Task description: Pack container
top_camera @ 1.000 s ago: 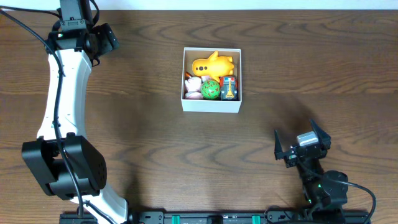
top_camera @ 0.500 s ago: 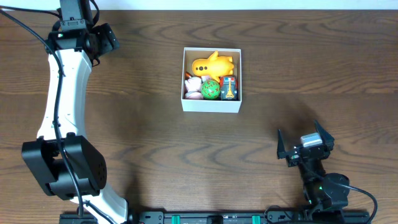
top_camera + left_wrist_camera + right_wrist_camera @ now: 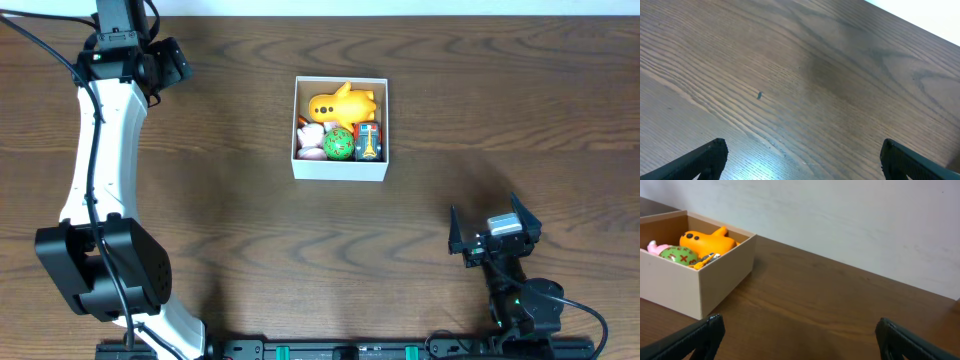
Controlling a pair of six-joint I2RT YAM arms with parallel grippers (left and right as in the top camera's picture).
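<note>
overhead: the container (image 3: 340,168) sits on the brown wooden table (image 3: 200,180), toward the far side and a little right of the middle. inside it lie a yellow toy (image 3: 341,103) along the far wall, a pink toy (image 3: 309,137) at the left, a green ball (image 3: 339,144) in the middle and a small red car (image 3: 369,142) against the right wall. the left arm (image 3: 95,150) reaches up to the far left corner of the table, well apart from the container. the right gripper (image 3: 487,224) hangs over bare wood at the near right, its fingers spread wide with nothing between them, well apart from the container.

left wrist: the left gripper (image 3: 802,160) shows only its two dark fingertips at the bottom corners, far apart and holding nothing. below is bare wood grain with a small dark speck (image 3: 759,95).

right wrist: the fingertips stand at the bottom corners, spread wide. the container is at the left edge, with the yellow toy, green ball and pink toy showing above its wall. a pale wall (image 3: 850,220) rises behind the table.
</note>
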